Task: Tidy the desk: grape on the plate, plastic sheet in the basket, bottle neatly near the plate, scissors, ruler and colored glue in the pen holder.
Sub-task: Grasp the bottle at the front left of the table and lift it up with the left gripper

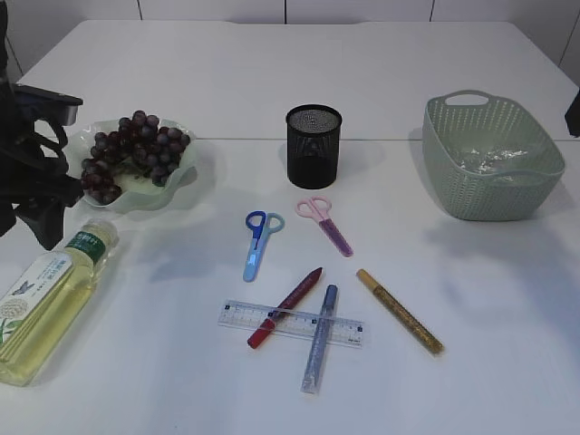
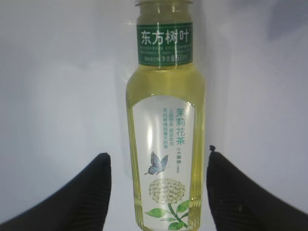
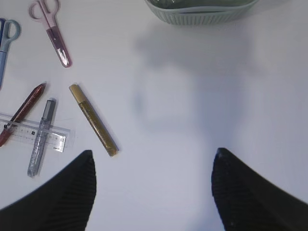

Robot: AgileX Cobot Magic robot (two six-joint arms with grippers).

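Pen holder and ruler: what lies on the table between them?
The blue scissors and pink scissors lie between pen holder and ruler, shown in the exterior view.

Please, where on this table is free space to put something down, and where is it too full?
Bare: the strip between the gold glue pen and the basket, and the far side behind the pen holder. Crowded: front centre, where two glue pens cross the ruler, with both scissors just behind.

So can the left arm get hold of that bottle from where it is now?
Probably yes. The left gripper is open with its fingers on either side of the lying bottle, apart from it, and nothing else lies between them. The plate of grapes sits beyond the cap, out of the way.
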